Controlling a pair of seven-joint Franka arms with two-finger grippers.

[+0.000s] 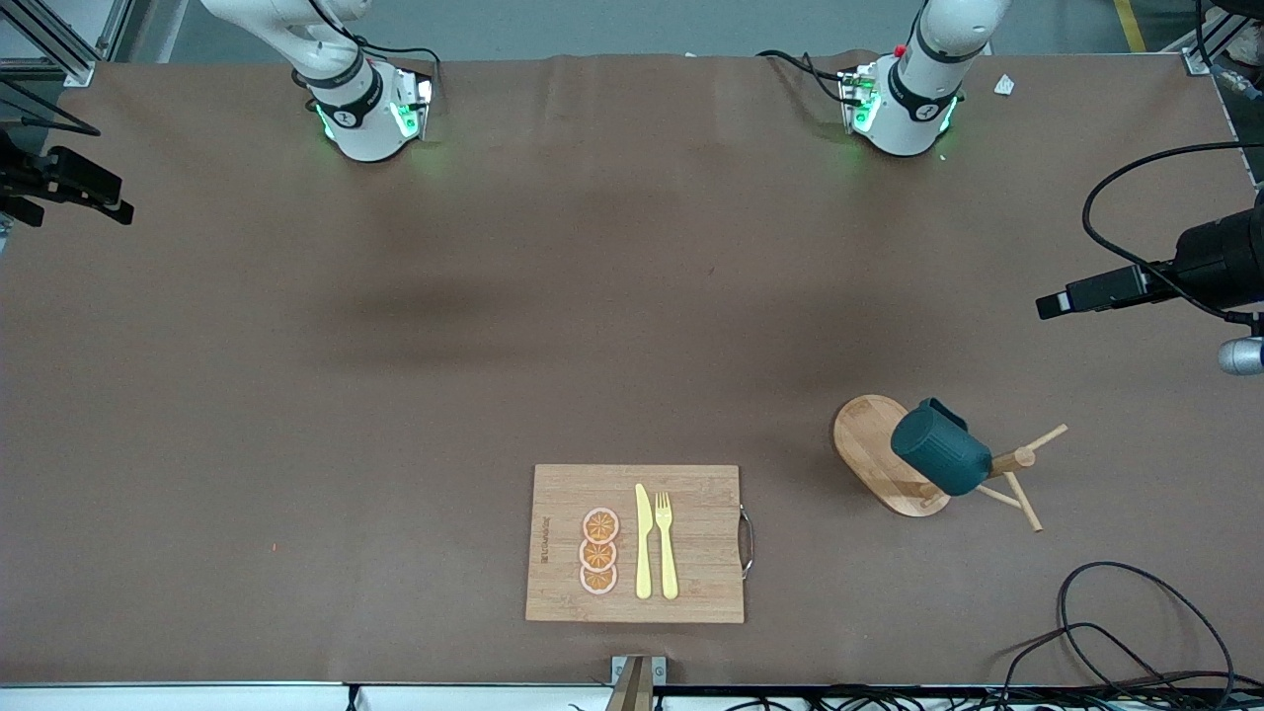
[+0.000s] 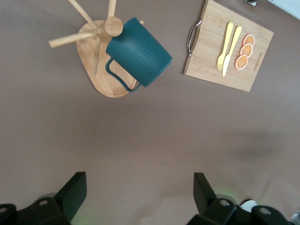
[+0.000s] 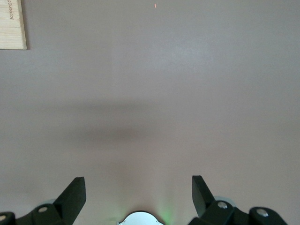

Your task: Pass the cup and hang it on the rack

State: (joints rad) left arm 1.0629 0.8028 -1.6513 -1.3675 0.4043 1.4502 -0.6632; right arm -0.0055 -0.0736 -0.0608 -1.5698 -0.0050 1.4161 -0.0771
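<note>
Legible text: none. The cutting board [image 1: 691, 494] carries a short printed or burned-in brand mark along the edge toward the right arm's end of the table, at roughly 9 o'clock from the fruit slices [image 1: 598, 551] in the front view; its letters cannot be made out in any view.

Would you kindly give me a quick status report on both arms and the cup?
Left gripper and right gripper open, empty, over bare table. Dark teal ribbed cup hanging on light wooden mug rack. Nothing in the way.
</note>
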